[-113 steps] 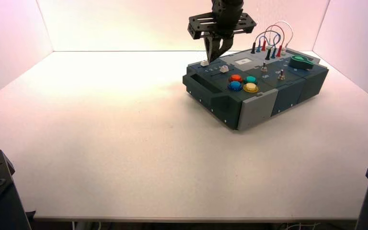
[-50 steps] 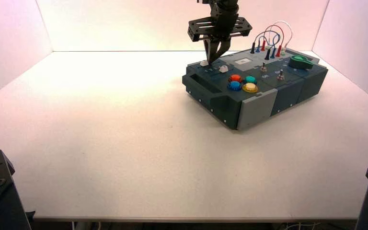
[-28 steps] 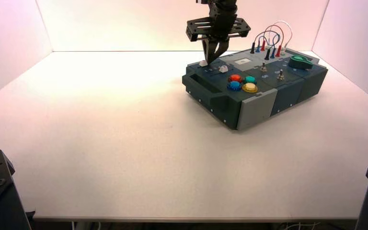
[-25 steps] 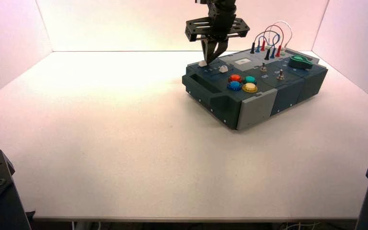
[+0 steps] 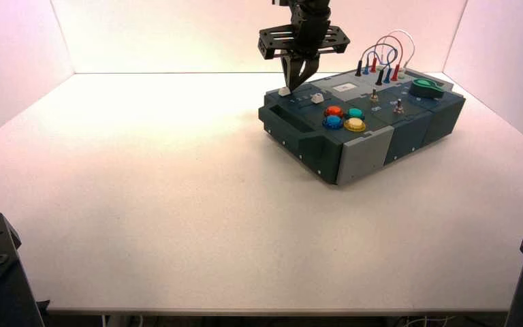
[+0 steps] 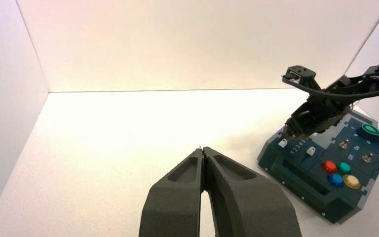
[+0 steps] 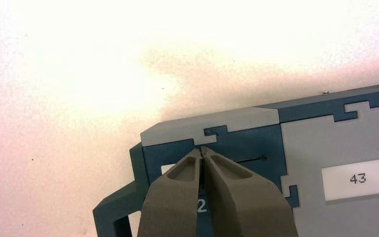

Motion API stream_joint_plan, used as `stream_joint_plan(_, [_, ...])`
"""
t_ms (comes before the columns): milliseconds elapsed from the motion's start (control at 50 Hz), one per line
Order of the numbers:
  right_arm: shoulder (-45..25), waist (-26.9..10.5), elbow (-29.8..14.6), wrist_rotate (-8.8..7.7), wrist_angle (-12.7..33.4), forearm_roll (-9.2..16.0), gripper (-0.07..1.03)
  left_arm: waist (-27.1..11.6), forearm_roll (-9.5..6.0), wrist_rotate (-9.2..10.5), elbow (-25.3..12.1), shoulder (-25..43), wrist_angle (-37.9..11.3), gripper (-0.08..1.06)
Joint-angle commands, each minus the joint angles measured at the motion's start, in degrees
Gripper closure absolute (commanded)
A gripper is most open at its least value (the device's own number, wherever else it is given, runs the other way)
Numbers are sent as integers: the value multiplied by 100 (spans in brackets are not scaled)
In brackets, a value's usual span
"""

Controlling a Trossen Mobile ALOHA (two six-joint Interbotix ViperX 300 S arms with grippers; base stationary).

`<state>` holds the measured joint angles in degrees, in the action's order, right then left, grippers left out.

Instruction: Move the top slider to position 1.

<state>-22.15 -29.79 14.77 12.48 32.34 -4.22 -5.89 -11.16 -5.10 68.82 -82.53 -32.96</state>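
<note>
The top slider (image 5: 284, 90) is a small white knob near the far left corner of the dark teal box (image 5: 381, 133). My right gripper (image 5: 292, 88) is shut with nothing between its fingers, tips down on the panel right beside that knob. In the right wrist view the top slider (image 7: 166, 169) peeks out from behind one finger, and its dark track (image 7: 249, 159) runs away on the other side of my right gripper (image 7: 203, 148). Only a printed "2" (image 7: 202, 206) shows between the fingers; position 1 is hidden. My left gripper (image 6: 204, 149) is shut, over bare table far from the box.
A second white slider knob (image 5: 317, 98) sits next to the round coloured buttons (image 5: 344, 118). Farther right are toggle switches (image 5: 399, 105), a green knob (image 5: 427, 87) and looped wires (image 5: 383, 56). A grey display reads "43" (image 7: 358, 178). White walls enclose the table.
My right gripper has slid leftward along the track, and the top slider's knob has moved with it toward the box's left end. The left arm has not moved.
</note>
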Motion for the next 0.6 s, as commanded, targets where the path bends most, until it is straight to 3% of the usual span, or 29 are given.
stream_joint_plan(20, [44, -105, -70, -9, 9, -26, 98, 26, 18, -9, -97, 79, 70, 101])
stream_joint_plan(240, [88, -88, -387, -9, -9, -439, 98, 35, 35, -18, -97, 193, 79, 101])
stream_joint_plan(600, [475, -105, -721, -26, -97, -686, 98, 62, 35, -26, -105, 360, 79, 101])
